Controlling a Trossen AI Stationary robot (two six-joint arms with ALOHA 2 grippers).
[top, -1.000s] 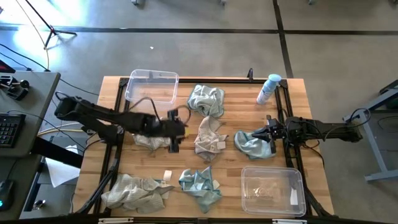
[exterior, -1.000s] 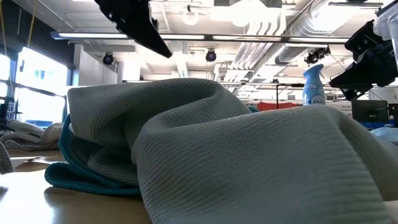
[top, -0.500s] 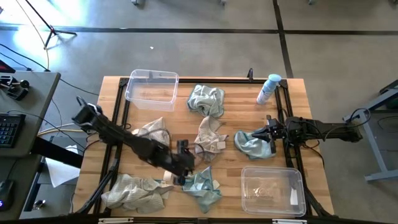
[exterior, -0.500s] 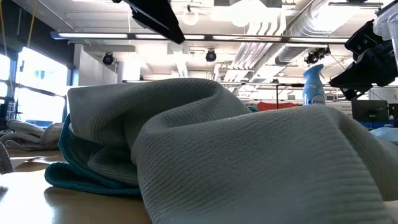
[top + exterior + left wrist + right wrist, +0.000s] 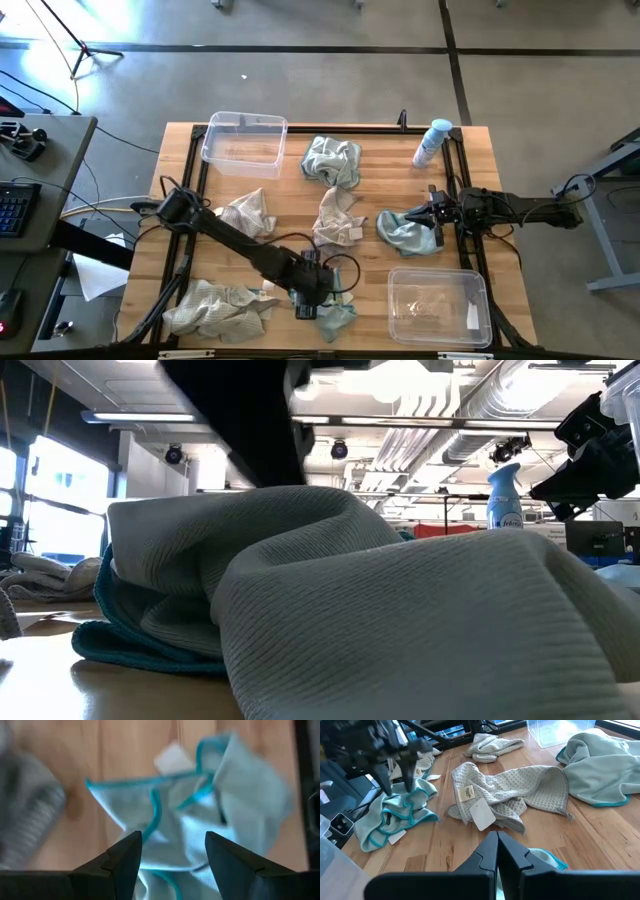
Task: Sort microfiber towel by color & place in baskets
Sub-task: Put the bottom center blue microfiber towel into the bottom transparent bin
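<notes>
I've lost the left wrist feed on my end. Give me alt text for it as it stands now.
The left gripper, its two dark fingers open, hangs over a crumpled pale blue microfiber towel with teal edging and a small white tag, lying on the light wooden table. A blurred grey ribbed cloth lies beside it.

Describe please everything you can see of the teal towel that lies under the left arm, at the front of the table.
The teal towel is a small, soft cloth, pale blue with a brighter teal hem and a white tag. It lies crumpled in folds on the wooden table, near the front edge, between a beige towel and the clear basket. The left end effector is just above it, open; I cannot tell whether it touches the cloth.
</notes>
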